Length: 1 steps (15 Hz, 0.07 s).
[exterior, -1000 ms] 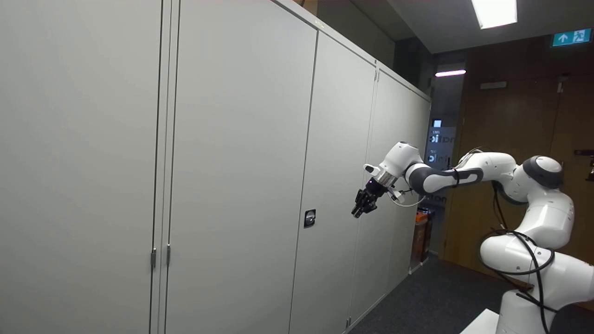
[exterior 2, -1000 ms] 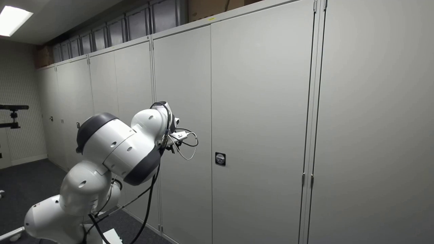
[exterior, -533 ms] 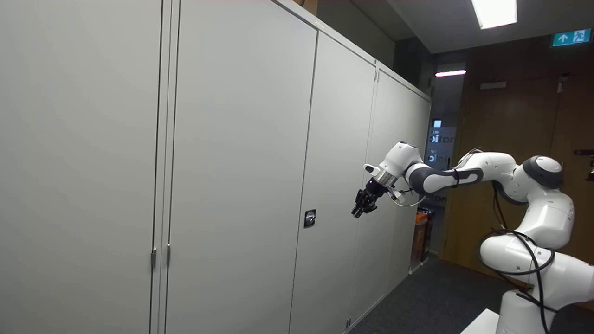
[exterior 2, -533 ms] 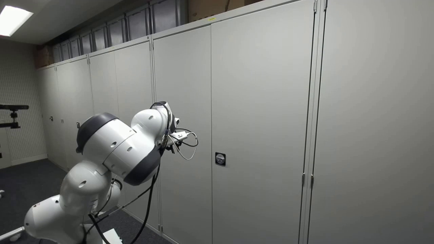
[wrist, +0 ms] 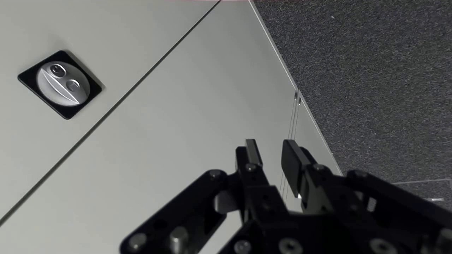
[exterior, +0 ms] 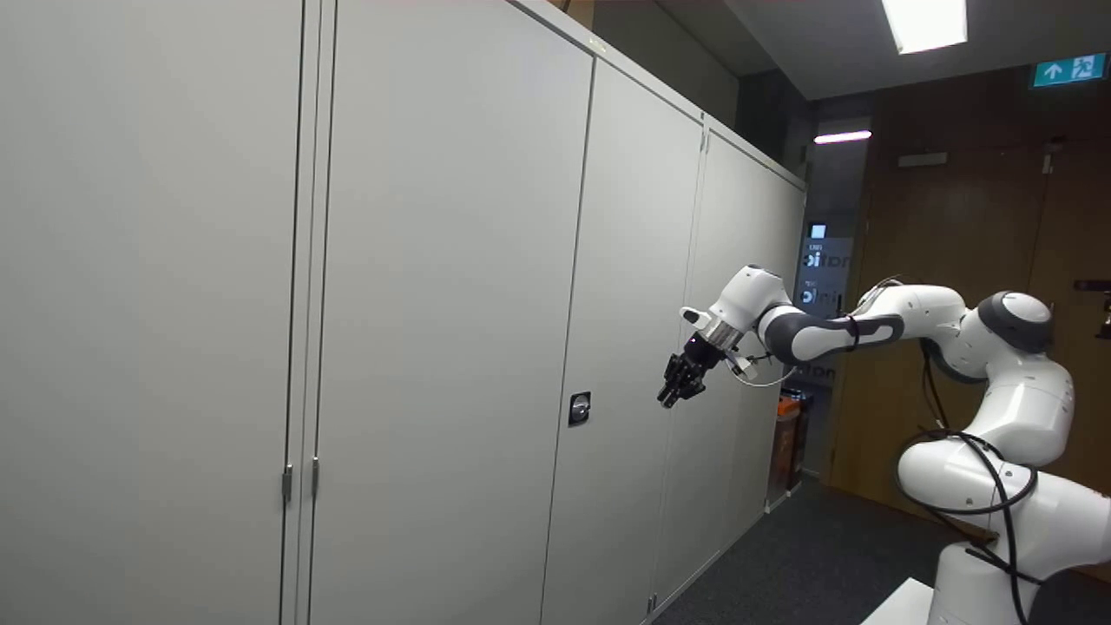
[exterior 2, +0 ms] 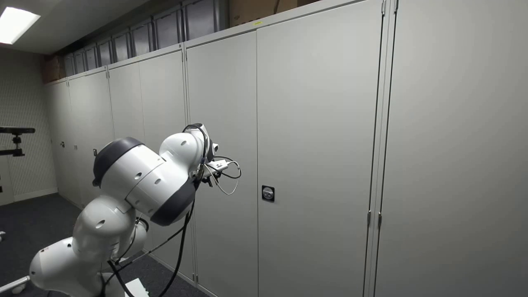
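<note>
My black gripper [wrist: 269, 150] stands partly open, a narrow gap between its fingers and nothing in it. A grey cabinet door [wrist: 176, 130] fills much of the wrist view beyond the fingertips. On the neighbouring door, at upper left there, sits a round silver turn handle [wrist: 63, 84] in a black square plate. The same handle [exterior: 580, 408] is left of the gripper [exterior: 675, 395] in an exterior view. The gripper hangs apart from it, tilted downward, touching nothing that I can see. In an exterior view the arm and cables mostly hide the gripper, while the handle [exterior 2: 268, 193] shows plainly.
Tall grey cabinets [exterior 2: 317, 123] run along the wall, doors shut, with grey bins [exterior 2: 167, 31] and a cardboard box [exterior 2: 262, 11] on top. Dark carpet [wrist: 370, 70] lies below. Cables [exterior 2: 181, 247] loop off the arm. Orange-topped bins [exterior: 785, 417] stand beyond the cabinets.
</note>
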Available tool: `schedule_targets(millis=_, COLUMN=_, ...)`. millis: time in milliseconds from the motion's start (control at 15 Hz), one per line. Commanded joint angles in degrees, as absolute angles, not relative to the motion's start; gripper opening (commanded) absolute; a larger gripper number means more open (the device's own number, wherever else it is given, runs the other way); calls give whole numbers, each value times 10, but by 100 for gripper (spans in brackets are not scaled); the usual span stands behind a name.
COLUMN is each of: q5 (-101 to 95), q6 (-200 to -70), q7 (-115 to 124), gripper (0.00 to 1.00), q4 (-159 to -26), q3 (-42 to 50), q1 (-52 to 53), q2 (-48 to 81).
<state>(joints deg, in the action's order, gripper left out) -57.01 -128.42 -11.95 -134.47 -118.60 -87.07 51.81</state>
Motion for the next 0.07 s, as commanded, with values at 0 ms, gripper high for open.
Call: schedule_targets(millis=0, q5=-575, q6=-1280, q7=-117, gripper=27, q4=-1343, q3=-1184, q1=-866, q2=522)
